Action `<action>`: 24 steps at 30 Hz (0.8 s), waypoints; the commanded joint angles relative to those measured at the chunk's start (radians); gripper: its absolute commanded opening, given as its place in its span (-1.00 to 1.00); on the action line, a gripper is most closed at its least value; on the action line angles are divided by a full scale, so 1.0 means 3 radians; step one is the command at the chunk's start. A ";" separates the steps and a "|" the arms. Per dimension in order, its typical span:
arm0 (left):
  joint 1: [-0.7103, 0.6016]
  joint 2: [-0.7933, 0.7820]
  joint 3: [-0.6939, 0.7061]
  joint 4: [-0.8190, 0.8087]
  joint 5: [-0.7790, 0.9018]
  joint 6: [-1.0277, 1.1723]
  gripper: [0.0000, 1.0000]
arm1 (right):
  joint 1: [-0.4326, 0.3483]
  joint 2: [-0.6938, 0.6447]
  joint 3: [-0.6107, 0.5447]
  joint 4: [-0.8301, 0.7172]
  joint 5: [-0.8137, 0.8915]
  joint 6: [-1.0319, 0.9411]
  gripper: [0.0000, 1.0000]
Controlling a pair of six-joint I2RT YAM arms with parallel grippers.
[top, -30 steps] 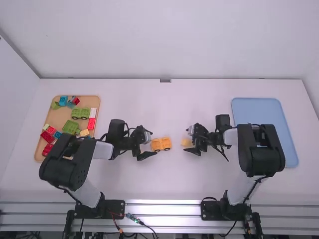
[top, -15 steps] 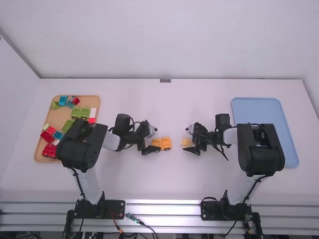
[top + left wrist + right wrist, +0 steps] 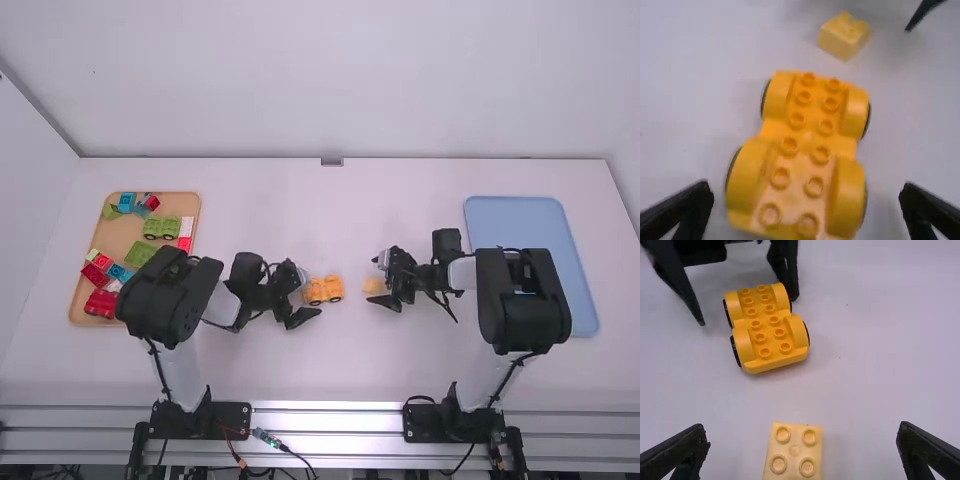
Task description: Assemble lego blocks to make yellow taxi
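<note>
- On the white surface (image 3: 340,370), high view: blue tray (image 3: 520,215) right, tan tray (image 3: 122,235) of bricks left.
- Left pincer (image 3: 312,298), right pincer (image 3: 376,281): fingers spread.
- Yellow wheeled base (image 3: 324,290), near the left pincer; wrist views show studs upward.
- Pale yellow block (image 3: 794,450), near the right pincer; right wrist view shows four studs.

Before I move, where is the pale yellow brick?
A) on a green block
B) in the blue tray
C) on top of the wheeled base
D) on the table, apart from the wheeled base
D: bare table shows between the brick and the wheeled base.
</note>
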 commanded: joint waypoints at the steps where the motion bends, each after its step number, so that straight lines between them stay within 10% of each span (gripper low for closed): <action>1: 0.0023 0.0020 0.0309 -0.0493 0.0251 0.0422 0.98 | 0.0005 0.0007 0.0052 -0.0013 -0.0093 0.0024 0.98; 7: -0.0114 0.0020 0.0603 -0.1086 0.0174 0.0628 0.98 | 0.0005 0.0006 0.0053 0.0001 -0.0085 0.0071 0.98; 19: -0.0169 0.0020 -0.0048 0.0216 -0.0241 0.0352 0.97 | -0.0043 0.0004 0.0053 0.0000 -0.0099 0.0085 0.98; 24: -0.0193 0.0020 0.0024 0.0056 -0.0231 0.0411 0.66 | -0.0084 0.0004 0.0052 0.0000 -0.0108 0.0125 0.98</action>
